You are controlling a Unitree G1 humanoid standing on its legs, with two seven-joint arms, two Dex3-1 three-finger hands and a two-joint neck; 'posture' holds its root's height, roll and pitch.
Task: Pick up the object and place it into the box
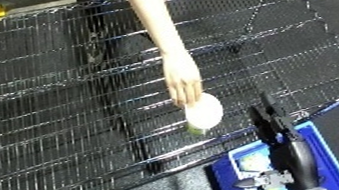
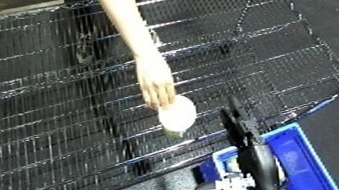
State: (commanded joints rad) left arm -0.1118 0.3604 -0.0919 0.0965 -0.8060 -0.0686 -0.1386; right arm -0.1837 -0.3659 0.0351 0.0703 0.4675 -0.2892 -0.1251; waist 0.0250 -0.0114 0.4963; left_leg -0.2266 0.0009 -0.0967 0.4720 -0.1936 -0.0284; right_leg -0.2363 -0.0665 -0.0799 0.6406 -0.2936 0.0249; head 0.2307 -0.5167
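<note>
A pale round object [image 1: 204, 112] lies on the wire shelf [image 1: 50, 94], a person's hand [image 1: 183, 81] touching it from twelve o'clock. At five o'clock, the robot's right hand [image 1: 271, 118] points straight-fingered above the blue bin [image 1: 317, 141].

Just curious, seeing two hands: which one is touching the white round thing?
The person's bare hand, reaching from the top, touches the white round object. The robot's black right hand stands apart, above the blue bin.
</note>
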